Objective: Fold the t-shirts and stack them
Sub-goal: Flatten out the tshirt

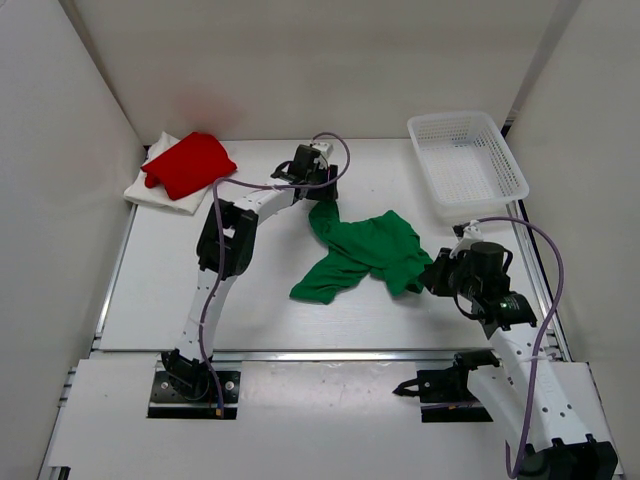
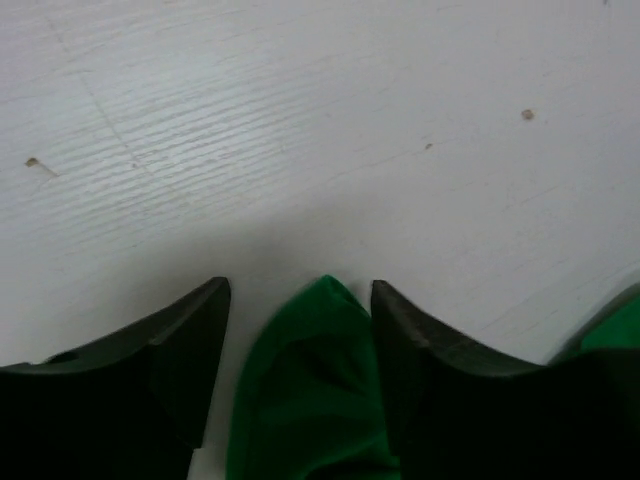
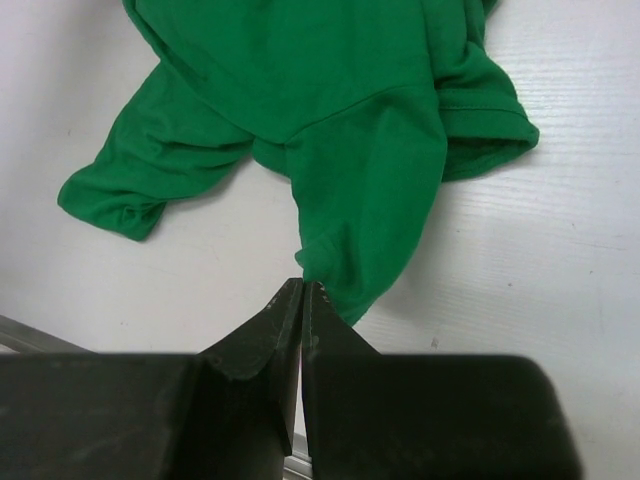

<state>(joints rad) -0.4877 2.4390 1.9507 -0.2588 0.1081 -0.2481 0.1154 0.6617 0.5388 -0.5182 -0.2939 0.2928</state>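
**Bench** [image 1: 160, 290]: white, walled on three sides.

**Far left corner:** white shirt [image 1: 150, 193], folded flat, with the red shirt [image 1: 190, 163] stacked on it.

**Centre, far:** left tool [image 2: 300, 300], fingers spread and pointing down at the bench. A fold of the green shirt [image 1: 365, 250] lies between them, against the right finger [image 2: 420, 350] and apart from the left one.

**Centre:** green shirt, unfolded and crumpled, one sleeve trailing toward the near edge.

**Right, near:** right tool [image 3: 302, 288], fingers pressed together, tips at the green shirt's hem. Whether cloth is caught cannot be told.

**Far right corner:** basket [image 1: 468, 160], white lattice, apart from the green shirt.
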